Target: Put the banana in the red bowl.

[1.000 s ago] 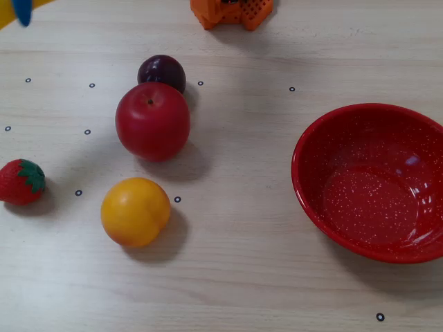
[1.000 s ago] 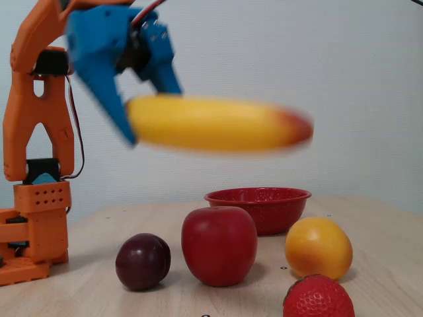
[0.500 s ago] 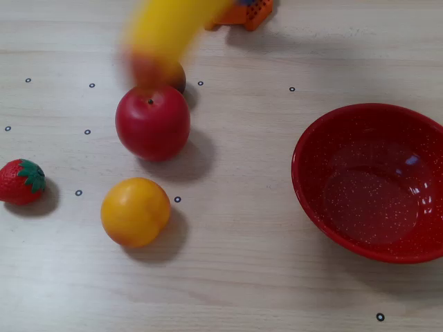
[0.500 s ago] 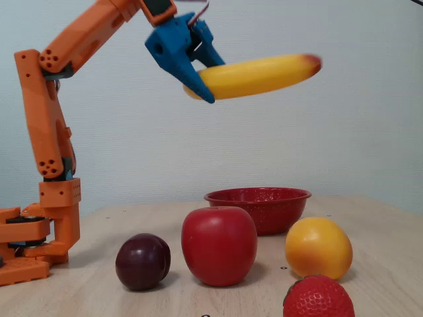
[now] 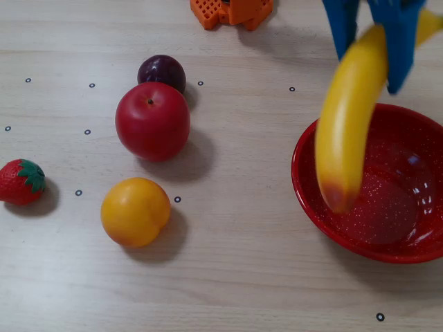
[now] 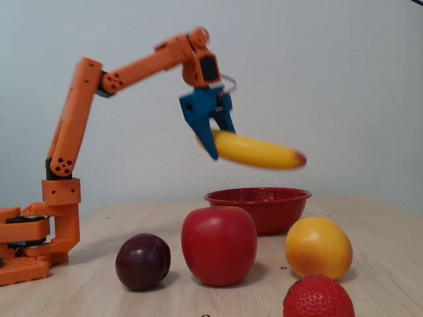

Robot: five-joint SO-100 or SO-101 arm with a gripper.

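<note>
The yellow banana (image 5: pixel 348 117) hangs in the air over the left rim of the red bowl (image 5: pixel 408 235), its orange-brown end pointing down in a fixed view. My blue gripper (image 5: pixel 374 48) is shut on its upper part. From the side, the banana (image 6: pixel 254 151) floats a short way above the red bowl (image 6: pixel 258 205), held by the gripper (image 6: pixel 213 140) at its left end, orange tip to the right. The bowl holds nothing.
A red apple (image 5: pixel 152 121), a dark plum (image 5: pixel 161 71), an orange-yellow fruit (image 5: pixel 135 211) and a strawberry (image 5: pixel 21 181) lie left of the bowl. The arm's orange base (image 6: pixel 33 231) stands at the table's back. Small black dots mark the wooden table (image 5: pixel 242 277).
The arm has swung the held banana from the plum and apple side across to the bowl and lowered it from high up to just above the rim.
</note>
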